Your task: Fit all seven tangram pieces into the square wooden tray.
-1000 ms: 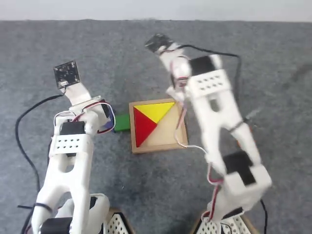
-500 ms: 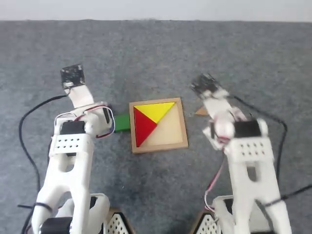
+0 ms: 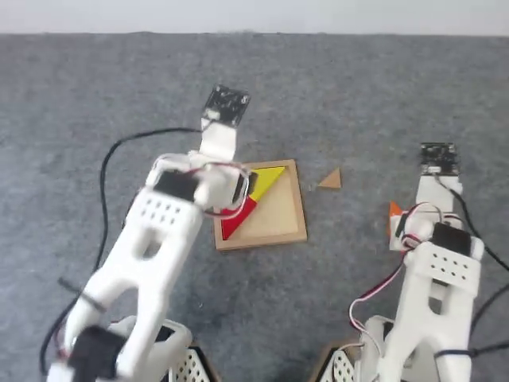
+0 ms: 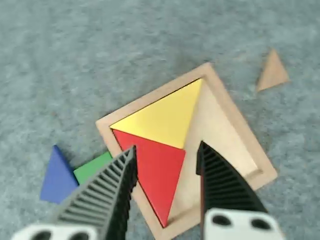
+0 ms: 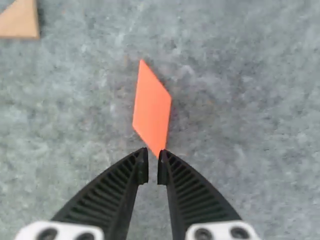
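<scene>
The bench point(image 3: 95, 95) is covered in a grey, felt-like mat with a mottled nap. Two white plastic arms rise from the near edge. The left arm point(image 3: 151, 239) leans over the tray, and the right arm point(image 3: 433, 278) stands well off to the side.

The square wooden tray point(image 4: 220, 135) is pale, smooth wood with a raised rim, and it lies flat near the middle of the bench. Two large triangles sit flush inside it, meeting along one edge. One is glossy yellow point(image 4: 162, 117) and the other is red point(image 4: 160, 175). The rest of the tray floor is bare wood.

The left end effector point(image 4: 167, 147) hangs above the red triangle. Its ribbed black jaws are partly open and released.

Just outside the tray lie a blue triangle point(image 4: 56, 175) and a green piece point(image 4: 92, 167), touching each other. The green piece is partly hidden, so its shape is unclear.

An orange parallelogram point(image 5: 151, 107) lies flat on the mat. The right end effector point(image 5: 152, 152) sits at its nearest corner, jaws clenched almost together and grasping nothing.

A small tan wooden triangle point(image 3: 330, 180) rests apart, beside the tray.
</scene>
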Robot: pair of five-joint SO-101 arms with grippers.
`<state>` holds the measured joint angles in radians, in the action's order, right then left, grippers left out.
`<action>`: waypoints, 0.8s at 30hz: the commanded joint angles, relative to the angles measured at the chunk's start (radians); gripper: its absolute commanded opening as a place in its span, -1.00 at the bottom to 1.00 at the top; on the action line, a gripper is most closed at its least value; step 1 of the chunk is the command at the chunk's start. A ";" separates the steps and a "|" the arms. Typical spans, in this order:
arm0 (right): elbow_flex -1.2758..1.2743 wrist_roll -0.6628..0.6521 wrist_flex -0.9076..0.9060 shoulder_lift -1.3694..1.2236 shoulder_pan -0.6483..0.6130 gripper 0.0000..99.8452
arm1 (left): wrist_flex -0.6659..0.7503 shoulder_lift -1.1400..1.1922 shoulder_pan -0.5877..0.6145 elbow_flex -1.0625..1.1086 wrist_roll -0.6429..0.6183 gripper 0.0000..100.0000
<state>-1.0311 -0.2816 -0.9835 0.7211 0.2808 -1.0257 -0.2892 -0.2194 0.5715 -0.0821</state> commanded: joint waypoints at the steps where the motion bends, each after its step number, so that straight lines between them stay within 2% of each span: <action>1: -0.035 0.048 0.076 0.033 -0.058 -0.89 | -0.101 0.157 0.063 -0.139 0.034 -0.62; 5: -0.080 0.061 0.131 0.033 -0.088 -0.89 | -0.101 0.273 0.186 -0.145 0.120 -0.62; 12: -0.101 0.061 0.160 0.033 -0.097 -0.89 | -0.072 0.305 0.370 -0.159 0.229 -0.62; 15: -0.103 0.061 0.160 0.033 -0.113 -0.89 | -0.018 0.315 0.381 -0.153 0.224 -0.61; 17: -0.110 0.061 0.162 0.033 -0.117 -0.90 | -0.003 0.347 0.388 -0.166 0.167 -0.61; 20: -0.114 0.061 0.163 0.035 -0.119 -0.90 | -0.009 0.428 0.451 -0.226 0.048 -0.61; 24: -0.117 0.060 0.174 0.035 -0.120 -0.90 | -0.048 0.563 0.473 -0.309 0.026 -0.61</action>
<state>-1.1554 -0.2309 -0.8286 0.7227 0.1703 -1.0503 0.2263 0.2440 0.3491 -0.0345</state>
